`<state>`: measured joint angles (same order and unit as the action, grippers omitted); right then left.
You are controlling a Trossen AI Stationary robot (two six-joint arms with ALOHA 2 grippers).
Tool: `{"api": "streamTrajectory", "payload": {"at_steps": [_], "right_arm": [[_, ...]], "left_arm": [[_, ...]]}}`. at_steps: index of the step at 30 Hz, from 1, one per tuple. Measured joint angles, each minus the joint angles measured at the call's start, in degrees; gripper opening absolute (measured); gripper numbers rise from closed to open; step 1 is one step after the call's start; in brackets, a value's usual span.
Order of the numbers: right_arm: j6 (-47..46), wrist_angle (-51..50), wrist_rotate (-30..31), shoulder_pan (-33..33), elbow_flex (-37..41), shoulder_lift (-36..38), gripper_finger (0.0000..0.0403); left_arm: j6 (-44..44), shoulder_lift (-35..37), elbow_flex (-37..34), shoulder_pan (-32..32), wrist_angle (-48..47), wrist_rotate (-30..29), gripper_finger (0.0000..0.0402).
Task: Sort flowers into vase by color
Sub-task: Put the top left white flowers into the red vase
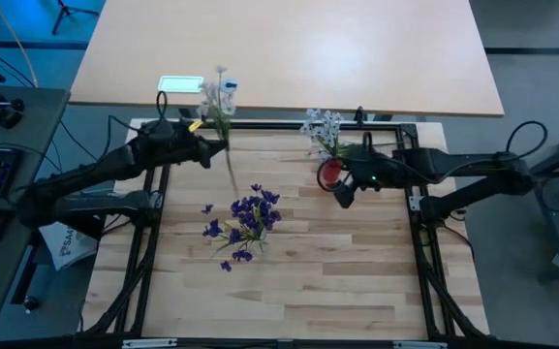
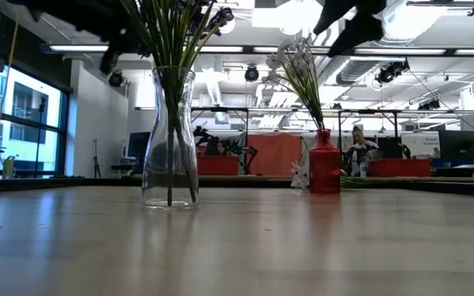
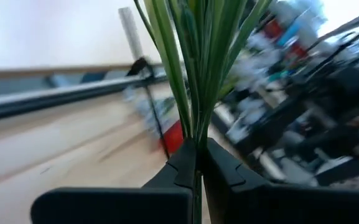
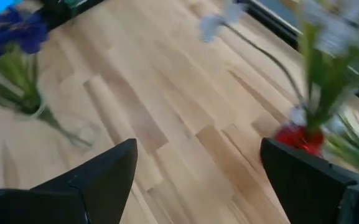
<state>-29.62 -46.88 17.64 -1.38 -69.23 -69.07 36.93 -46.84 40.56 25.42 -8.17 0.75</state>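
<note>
The left gripper (image 1: 204,147) was pressed together on a white sprig with a long green stem (image 1: 223,116), near the table's far left edge. A clear glass vase (image 2: 169,138) with purple flowers (image 1: 246,219) stood mid-table. The small glossy red vase (image 1: 329,172) held pale flowers (image 1: 322,127). Just beside it hung the right gripper (image 1: 343,193), its fingers spread wide.

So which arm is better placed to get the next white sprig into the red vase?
The left. Its left gripper is shut on a white sprig, lifted off the table. The right gripper is open and empty, close beside the red vase.
</note>
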Motion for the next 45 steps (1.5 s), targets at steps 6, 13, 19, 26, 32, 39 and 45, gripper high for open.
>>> {"api": "streamTrajectory", "payload": {"at_steps": [6, 13, 19, 26, 32, 39, 45], "right_arm": [[13.96, 5.67, -7.23, 2.76, 0.00, -0.76, 0.0316], [22.10, 15.41, -15.92, 8.69, 0.00, 0.08, 0.0314], [18.97, 28.36, -23.84, 12.01, 0.00, -0.20, 0.0314], [11.91, 44.47, -29.92, 11.72, 0.00, -2.74, 0.0314], [11.51, 49.01, -27.67, 10.25, -0.02, -5.74, 0.0314], [11.46, 52.81, -25.09, 10.22, -0.02, -5.83, 0.0314], [12.19, 53.56, -24.95, 10.22, -0.02, -6.05, 0.0292]], "left_arm": [[-1.28, -6.04, 0.00, -8.77, 12.85, -5.82, 0.0000], [-4.01, -10.95, 3.92, -14.50, 16.51, -14.56, 0.0000], [-14.92, -15.87, 13.75, -14.28, 16.55, -11.78, 0.0000], [-24.14, -25.26, 23.68, -13.74, 15.13, 2.42, 0.0000], [-26.19, -32.04, 28.37, -13.74, 15.24, 10.48, 0.0000], [-26.67, -33.46, 29.35, -13.74, 15.87, 14.22, 0.0000], [-26.58, -33.43, 29.35, -13.72, 18.62, 14.08, 0.0000]]}}
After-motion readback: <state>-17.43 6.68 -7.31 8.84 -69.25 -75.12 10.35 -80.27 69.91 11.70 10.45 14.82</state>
